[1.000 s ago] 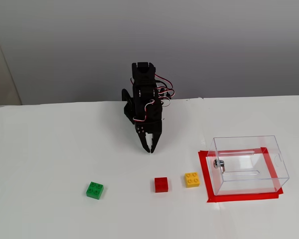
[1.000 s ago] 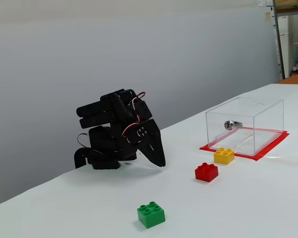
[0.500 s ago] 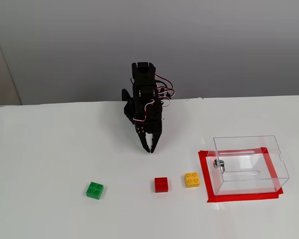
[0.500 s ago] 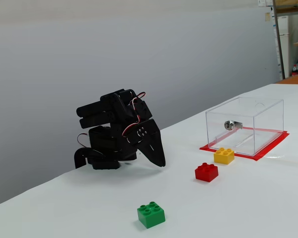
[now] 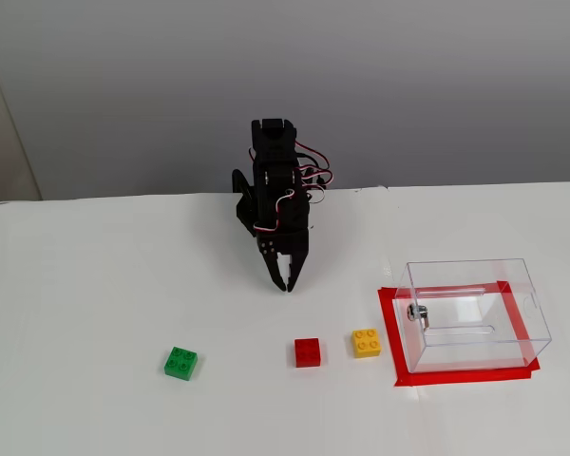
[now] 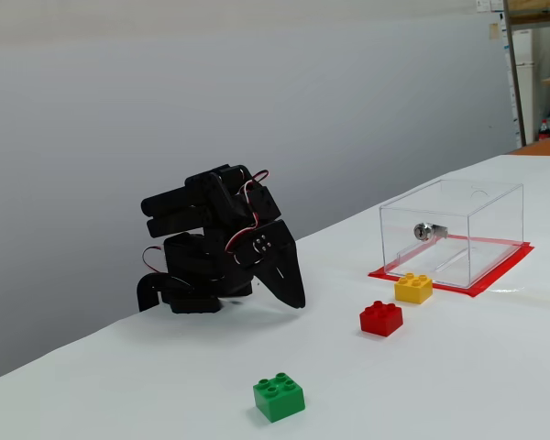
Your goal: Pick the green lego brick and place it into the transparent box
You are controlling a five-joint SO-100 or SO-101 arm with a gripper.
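Observation:
The green lego brick [image 5: 180, 363] lies on the white table, front left in a fixed view, and it shows at the front in the other fixed view [image 6: 279, 397]. The transparent box [image 5: 475, 313] stands on red tape at the right, with a small metal knob on its left wall; it also shows at the right of the other fixed view [image 6: 454, 231]. My black gripper [image 5: 286, 283] points down at the table near the arm's base, shut and empty, well away from the green brick; it also shows in the other fixed view [image 6: 298, 301].
A red brick [image 5: 308, 352] and a yellow brick [image 5: 366, 342] lie between the green brick and the box, also visible in the other fixed view as red [image 6: 381, 318] and yellow [image 6: 413, 288]. A grey wall stands behind the table.

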